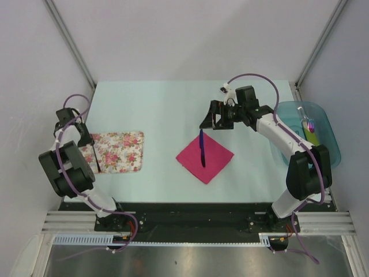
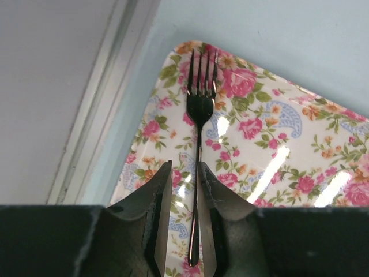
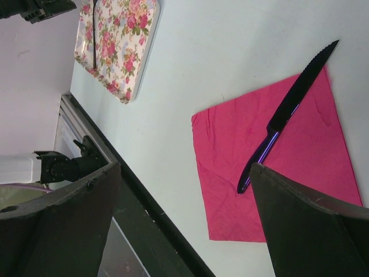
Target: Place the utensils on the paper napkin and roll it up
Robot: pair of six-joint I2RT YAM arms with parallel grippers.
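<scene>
Though the fork (image 2: 199, 109) looks light, stiff and slick — best pinched mid-handle — the left tool (image 2: 184, 173) flanks its handle over the floral tray (image 2: 300, 150); a firm grip cannot be told. Only the right wrist view shows serrations on the knife (image 3: 288, 115) lying on the napkin (image 3: 230, 150), centre-right, near the released right tool (image 3: 181, 170).

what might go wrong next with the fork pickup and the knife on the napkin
1. The fork sits off-centre between the fingers of the left hand, with a gap on one side, so it may twist or slip onto the tray when lifted.
2. The tip of the knife pokes past the edge of the napkin, so rolling may leave it sticking out or tear the paper.
</scene>
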